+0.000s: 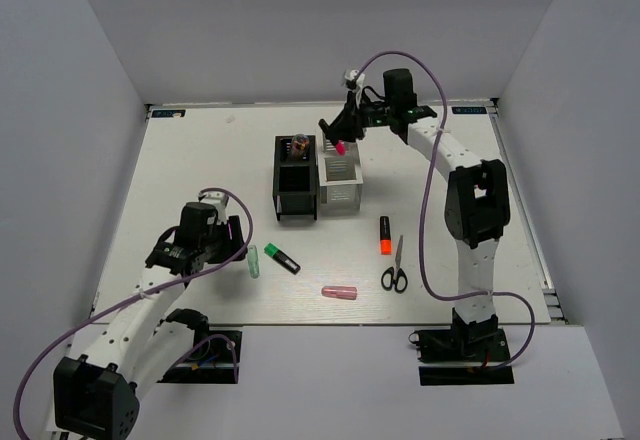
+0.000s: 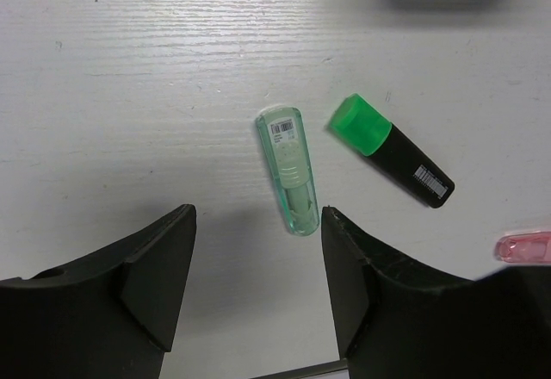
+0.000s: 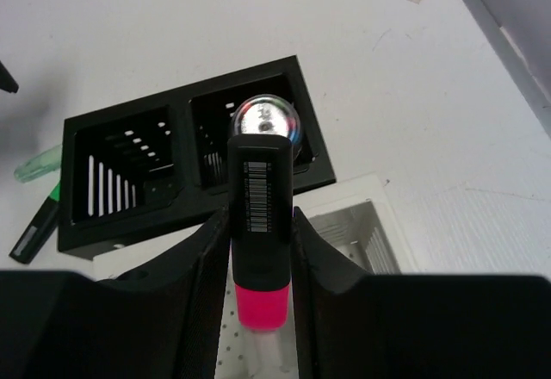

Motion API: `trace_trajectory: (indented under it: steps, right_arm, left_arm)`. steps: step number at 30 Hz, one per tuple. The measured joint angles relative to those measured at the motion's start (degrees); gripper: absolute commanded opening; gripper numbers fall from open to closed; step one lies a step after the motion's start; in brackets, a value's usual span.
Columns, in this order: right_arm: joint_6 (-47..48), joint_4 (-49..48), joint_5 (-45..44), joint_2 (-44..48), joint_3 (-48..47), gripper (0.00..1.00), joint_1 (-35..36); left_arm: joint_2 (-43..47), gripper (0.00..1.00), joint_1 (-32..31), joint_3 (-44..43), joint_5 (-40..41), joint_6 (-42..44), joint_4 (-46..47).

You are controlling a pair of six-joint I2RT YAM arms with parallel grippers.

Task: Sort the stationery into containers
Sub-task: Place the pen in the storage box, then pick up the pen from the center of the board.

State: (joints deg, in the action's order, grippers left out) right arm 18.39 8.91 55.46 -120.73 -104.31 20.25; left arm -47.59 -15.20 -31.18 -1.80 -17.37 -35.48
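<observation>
Pink-capped highlighter (image 3: 258, 194) clamped in right tool (image 3: 258, 224) over white container (image 3: 357, 232), prob. off-centre: may clip rim. Left tool (image 2: 258, 220) apart, empty.

Two organisers stand side by side mid-table (image 1: 200, 160): left organiser (image 1: 296, 188), right organiser (image 1: 342, 190). A round object (image 1: 300, 145) sits in the left organiser's far compartment. Above the right organiser's far end, the right gripper (image 1: 338, 136) pinches the held highlighter (image 3: 258, 198).

Nearer the arms, the left tube (image 2: 289, 172) lies just ahead of the left gripper (image 2: 258, 215), whose fingers are spread. The left highlighter (image 2: 394, 151) is just right of it, apart. The right tube (image 1: 339, 292) lies nearer and further right, and the scissors (image 1: 394, 278) right of that. The right highlighter (image 1: 385, 235) is just behind the scissors.
</observation>
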Motion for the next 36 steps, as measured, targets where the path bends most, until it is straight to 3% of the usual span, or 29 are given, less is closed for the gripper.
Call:
trace_trajectory:
  steps: [6, 13, 16, 17, 19, 23, 25, 27, 29, 30, 31, 33, 36]
  right_arm:
    - [-9.7, -17.3, 1.0, -0.9, 3.8, 0.0, -1.0]
    - [-12.7, -25.8, 1.3, -0.9, 8.4, 0.0, -2.0]
    - [-12.6, -28.1, 1.1, -0.9, 10.4, 0.17, -2.2]
    - [-12.4, -28.8, 1.0, -0.9, 11.3, 0.34, -2.2]
    - [-12.3, -29.2, 0.8, -1.1, 12.7, 0.46, -2.3]
    - [-12.0, -30.2, 0.2, -1.5, 14.2, 0.55, -2.3]
    - [-12.3, -30.3, 0.0, -1.5, 14.5, 0.67, -2.3]
    - [-12.3, -31.0, -0.4, -1.0, 15.7, 0.68, -2.4]
    - [-12.3, -31.1, -0.8, 0.0, 17.6, 0.58, -2.6]
    - [-12.4, -30.5, -1.4, 0.9, 18.3, 0.28, -2.8]
    - [-12.3, -29.4, -2.0, 1.9, 18.9, 0.0, -2.9]
    - [-12.6, -24.4, -4.1, 4.7, 19.0, 0.0, -3.2]
    - [-14.3, -12.8, -11.1, 11.3, 18.2, 0.0, -3.6]
  left_arm:
    - [-1.9, 0.71, 0.0, 0.0, -0.4, 0.4, 0.4]
    - [-1.9, 0.71, 0.1, 0.1, -0.6, 0.4, 0.9]
    - [-1.9, 0.71, 0.1, 0.1, -0.7, 0.4, 1.1]
    - [-1.9, 0.71, 0.1, 0.1, -0.7, 0.4, 1.2]
    - [-1.9, 0.71, 0.1, 0.3, -0.8, 0.5, 1.3]
    - [-1.9, 0.71, 0.1, 0.7, -0.8, 0.6, 1.2]
    - [-1.9, 0.71, 0.1, 0.7, -0.8, 0.6, 1.3]
    - [-1.9, 0.71, 0.1, 0.7, -0.8, 0.6, 1.3]
    - [-1.8, 0.56, 0.1, 0.7, -0.8, 0.5, 1.3]
    - [-1.7, 0.48, 0.1, 0.7, -0.8, 0.3, 1.3]
    - [-1.7, 0.33, 0.1, 0.7, -0.8, 0.1, 1.4]
    - [-1.9, 0.3, 0.1, 0.7, -0.9, -0.5, 1.6]
    - [-3.9, 0.41, 0.1, 0.7, -1.0, -1.8, 1.6]
